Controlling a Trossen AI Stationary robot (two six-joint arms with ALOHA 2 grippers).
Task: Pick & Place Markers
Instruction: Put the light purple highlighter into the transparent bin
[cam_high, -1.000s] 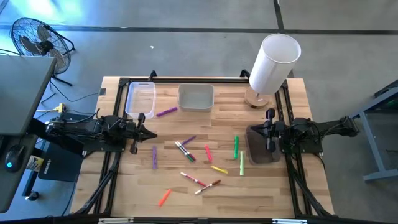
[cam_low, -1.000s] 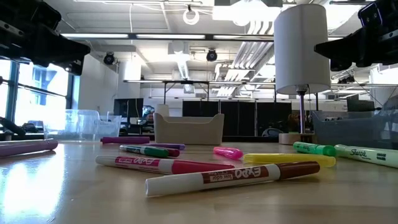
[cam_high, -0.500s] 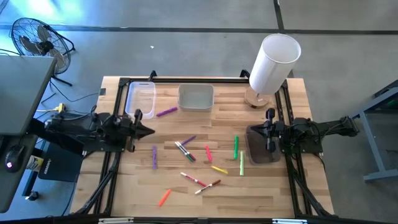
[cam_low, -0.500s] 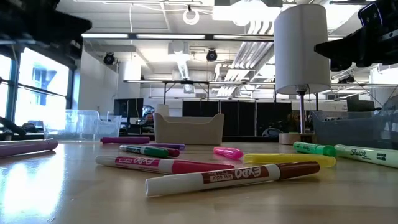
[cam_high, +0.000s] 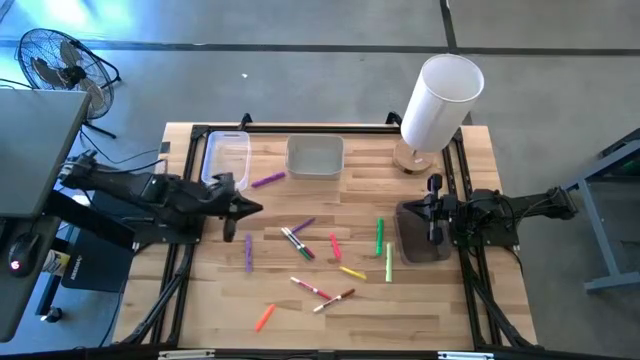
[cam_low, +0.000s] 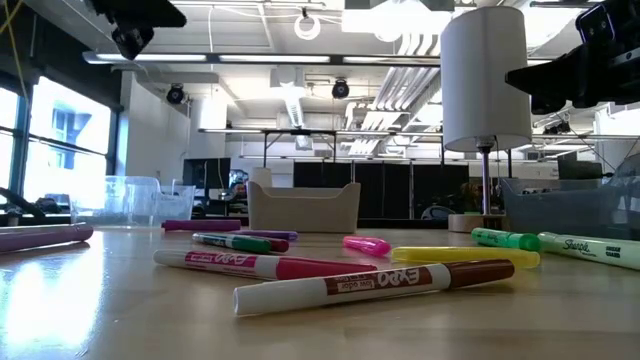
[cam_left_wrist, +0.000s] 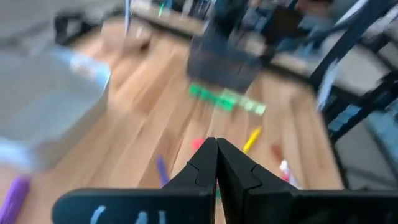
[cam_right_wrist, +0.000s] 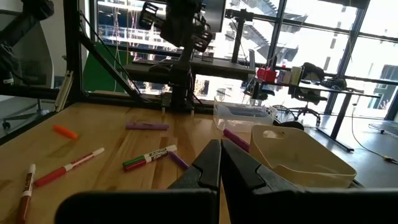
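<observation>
Several markers lie flat and scattered on the wooden table: purple (cam_high: 267, 181), purple (cam_high: 248, 251), green (cam_high: 380, 236), pink (cam_high: 335, 246), yellow (cam_high: 352, 272), red-and-white (cam_high: 310, 288), brown-capped (cam_high: 335, 299) and orange (cam_high: 264, 318). My left gripper (cam_high: 258, 208) (cam_left_wrist: 216, 149) is shut. It hovers above the table's left part, pointing at the scatter. My right gripper (cam_high: 412, 218) (cam_right_wrist: 220, 149) is shut too and waits over the dark tray (cam_high: 420, 248) on the right. In the low view the red-and-white (cam_low: 250, 265) and brown-capped (cam_low: 375, 285) markers lie nearest.
A clear plastic bin (cam_high: 225, 160) and a pale open bin (cam_high: 315, 156) stand at the table's far edge. A tall white cylinder on a round wooden base (cam_high: 440, 100) stands at the far right corner. Black frame rails (cam_high: 185, 260) run along both sides.
My left arm has risen well above the table and reached toward the table's right, so its shut gripper now points over the scattered markers. The markers and my right arm have kept still.
</observation>
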